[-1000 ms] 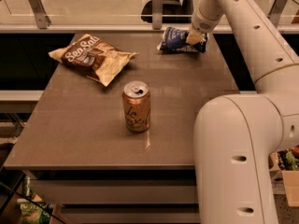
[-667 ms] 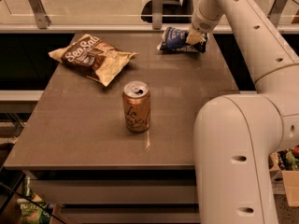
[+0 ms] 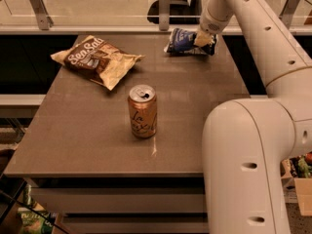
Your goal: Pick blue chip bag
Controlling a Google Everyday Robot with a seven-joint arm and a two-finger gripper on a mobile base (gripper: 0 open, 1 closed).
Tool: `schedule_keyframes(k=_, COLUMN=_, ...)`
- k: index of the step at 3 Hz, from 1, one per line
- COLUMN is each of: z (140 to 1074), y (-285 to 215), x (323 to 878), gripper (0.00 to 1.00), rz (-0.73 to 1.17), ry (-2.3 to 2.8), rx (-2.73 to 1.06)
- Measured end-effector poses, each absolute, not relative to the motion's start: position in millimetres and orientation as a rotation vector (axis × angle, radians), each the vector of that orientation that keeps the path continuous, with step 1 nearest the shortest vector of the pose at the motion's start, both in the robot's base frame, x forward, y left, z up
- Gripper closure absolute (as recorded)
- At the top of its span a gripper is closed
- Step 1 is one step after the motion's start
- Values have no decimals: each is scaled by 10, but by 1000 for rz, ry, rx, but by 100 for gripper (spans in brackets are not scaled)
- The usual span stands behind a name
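The blue chip bag, small and dark blue with white markings, lies crumpled at the far right corner of the brown table. My gripper comes down from the white arm and sits right on the bag's right end, touching it. The arm's wrist covers part of that end of the bag.
A larger brown-and-tan Sea Salt bag lies at the far left of the table. An opened orange can stands upright near the middle. The arm's bulky white base fills the right foreground. A glass railing runs behind the table.
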State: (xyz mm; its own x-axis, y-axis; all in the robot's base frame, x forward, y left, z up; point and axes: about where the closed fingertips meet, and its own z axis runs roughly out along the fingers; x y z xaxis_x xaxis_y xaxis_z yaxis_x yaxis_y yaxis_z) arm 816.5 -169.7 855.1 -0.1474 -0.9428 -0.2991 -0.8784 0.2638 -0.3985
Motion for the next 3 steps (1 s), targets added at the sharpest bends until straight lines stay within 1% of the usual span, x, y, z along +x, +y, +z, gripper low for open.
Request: schedule_keyframes(k=3, z=8550, y=-1695, x=8166, gripper=100, rz=-175, ry=2055, rx=-1643)
